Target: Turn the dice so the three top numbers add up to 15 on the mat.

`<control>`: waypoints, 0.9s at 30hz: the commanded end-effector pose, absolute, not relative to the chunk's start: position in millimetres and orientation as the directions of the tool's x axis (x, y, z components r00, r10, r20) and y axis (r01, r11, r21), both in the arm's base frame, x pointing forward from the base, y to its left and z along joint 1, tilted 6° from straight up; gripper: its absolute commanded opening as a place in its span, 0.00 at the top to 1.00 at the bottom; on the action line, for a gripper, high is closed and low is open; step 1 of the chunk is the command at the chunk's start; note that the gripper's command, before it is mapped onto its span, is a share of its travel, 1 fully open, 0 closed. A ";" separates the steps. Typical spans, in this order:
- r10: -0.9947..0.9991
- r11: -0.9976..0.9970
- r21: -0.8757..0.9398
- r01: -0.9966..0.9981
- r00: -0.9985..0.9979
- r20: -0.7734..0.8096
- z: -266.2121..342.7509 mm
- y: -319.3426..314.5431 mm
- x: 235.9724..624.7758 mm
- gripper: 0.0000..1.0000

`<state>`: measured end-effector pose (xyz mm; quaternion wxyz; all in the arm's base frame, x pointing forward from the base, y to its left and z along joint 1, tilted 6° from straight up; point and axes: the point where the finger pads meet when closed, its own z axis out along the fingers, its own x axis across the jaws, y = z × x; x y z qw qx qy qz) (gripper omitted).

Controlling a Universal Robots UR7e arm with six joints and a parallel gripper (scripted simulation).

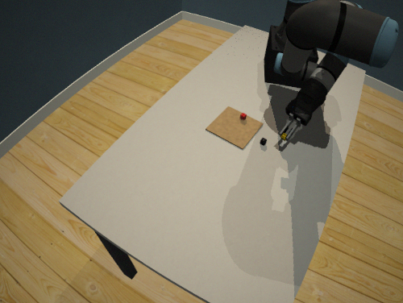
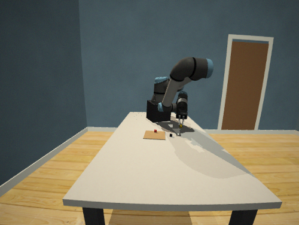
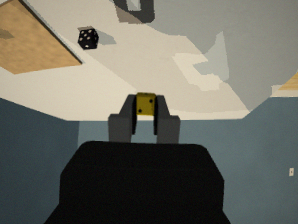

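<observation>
One desk (image 1: 161, 169) (image 2: 149, 179) (image 3: 50, 92) carries everything you are working with. Your arm (image 1: 314, 28) (image 2: 171, 91) is mounted near its far short edge in the exterior view, and reaches out beside the long edge on the door's side. The mat (image 1: 234, 129) (image 2: 154, 135) (image 3: 30, 42) lies flat on the desk, between the two long edges and closer to the arm's short edge than to the opposite one. You have the claw (image 1: 284, 136) (image 2: 181, 125) (image 3: 145, 107) tilted, clamped on the yellow die (image 1: 284, 136) (image 2: 180, 125) (image 3: 146, 104), which is held above the desk, off the mat toward the door-side long edge. Two pips, set diagonally, show on the yellow face turned to your wrist camera. Your red die (image 1: 243, 116) (image 2: 155, 131) sits on the mat, near its border facing the arm's short edge. Your black die (image 1: 263, 141) (image 2: 171, 135) (image 3: 88, 38) rests on the desk just beside the mat, on the door-side long edge's side. You cannot read a sum of 15 from these views.
</observation>
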<state>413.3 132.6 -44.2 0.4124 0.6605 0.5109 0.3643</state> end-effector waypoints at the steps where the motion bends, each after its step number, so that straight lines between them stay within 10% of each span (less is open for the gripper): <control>1: 0.975 -0.138 0.919 0.370 0.211 0.062 -67.5 134.2 416.7 0.66; 27: 0.975 -0.138 0.919 0.370 0.211 0.062 -97.2 135.3 419.5 0.66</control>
